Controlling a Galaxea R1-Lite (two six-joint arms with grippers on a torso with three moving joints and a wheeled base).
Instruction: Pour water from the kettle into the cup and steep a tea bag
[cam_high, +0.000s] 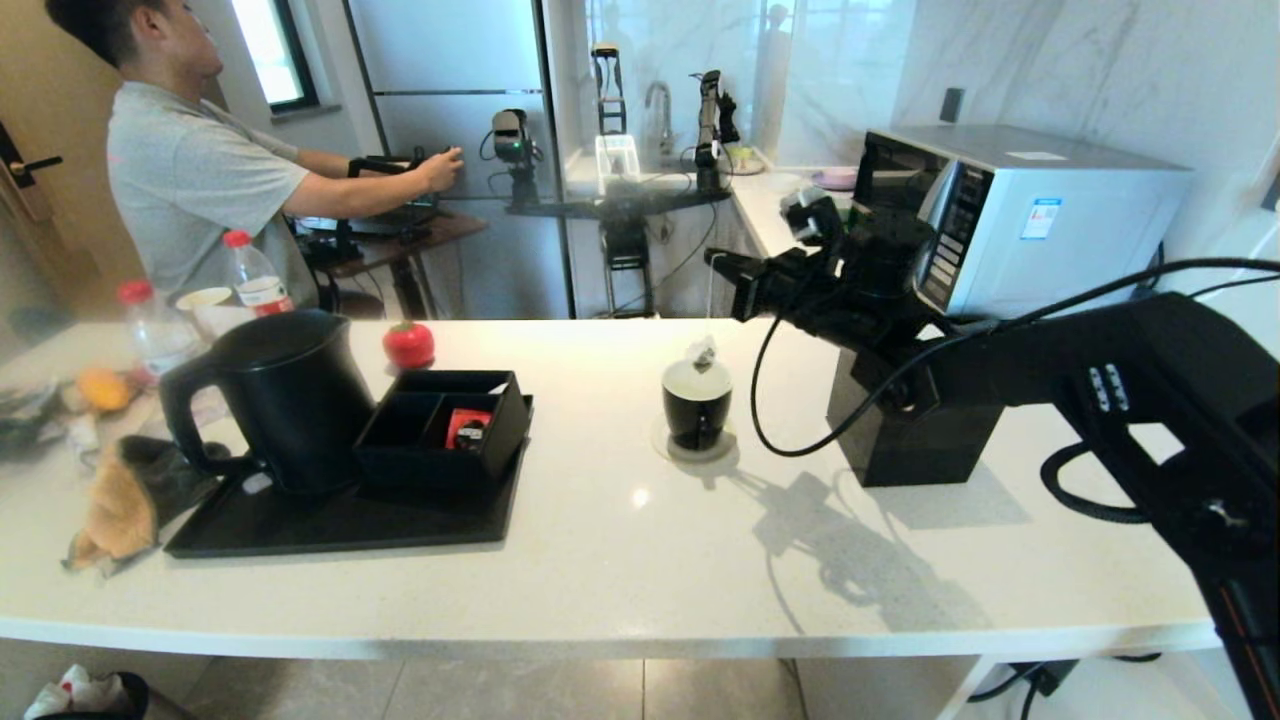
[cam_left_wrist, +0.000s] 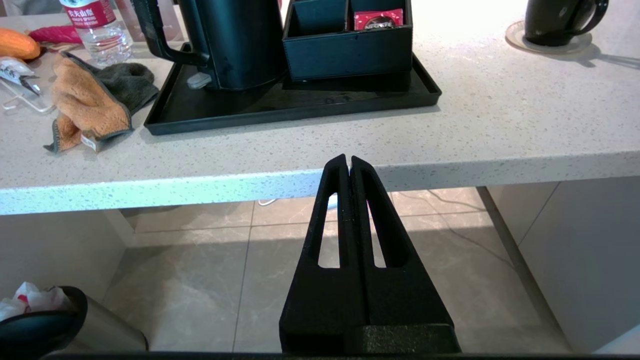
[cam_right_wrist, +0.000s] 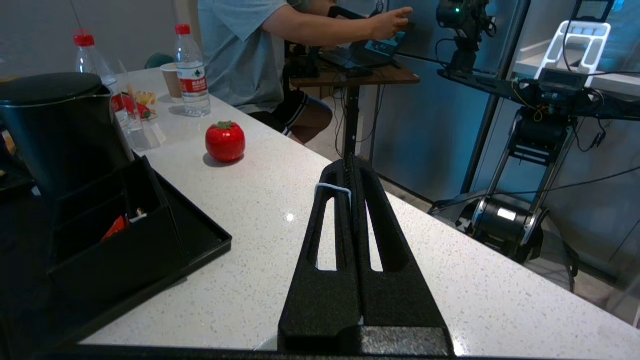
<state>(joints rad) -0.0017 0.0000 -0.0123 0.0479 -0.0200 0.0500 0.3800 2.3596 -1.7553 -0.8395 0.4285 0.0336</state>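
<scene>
Hidden or unclear: the left pincer (cam_left_wrist: 348, 162) is not visible from the head camera; its wrist view shows it below the near table (cam_high: 620, 560) edge, over the floor, fingers pressed together with nothing between them. The tea bag's paper tag cannot be made out. The cup's contents cannot be seen.

Right pincer (cam_high: 722, 268): raised above the cup, fingers closed on the thin white string (cam_right_wrist: 332, 188), which loops across one finger in the wrist view.

Tea bag (cam_high: 702, 353): small greyish-white pouch, hanging from the string directly over the cup's mouth, at about rim level; whether it touches the rim cannot be told.

Cup (cam_high: 697, 403): small, black outside, white inside, upright on a pale round coaster (cam_high: 697, 450) near the table's middle.

Kettle (cam_high: 285, 395): large, matte black, loop handle, flat lid on, upright on the black tray (cam_high: 340, 525) at the table's left.

Black divided box (cam_high: 445, 430): on the same tray, just beside the kettle, a red packet (cam_high: 466, 427) in one compartment.

Open room: bare table between tray and cup and along the whole near edge. A black block (cam_high: 915, 430) stands to the cup's right.
</scene>
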